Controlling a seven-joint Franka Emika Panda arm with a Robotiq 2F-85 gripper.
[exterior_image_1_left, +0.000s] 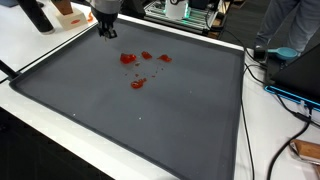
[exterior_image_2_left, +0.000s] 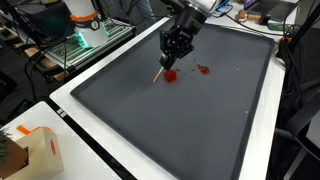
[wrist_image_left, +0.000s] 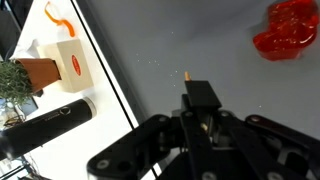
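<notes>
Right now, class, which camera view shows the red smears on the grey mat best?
An exterior view: all the red smears lie spread and unobstructed on the grey mat, apart from the hand. In an exterior view fewer smears show, beside the hand's stick. The wrist view catches one smear, cut by the frame.

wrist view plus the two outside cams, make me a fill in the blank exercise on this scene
1. The smears on the dark mat are ____ in colour.
2. The gripper is ____ on a thin stick.
3. The black cylinder lies on the ____ table, off the mat.
Missing words: red; shut; white.
</notes>
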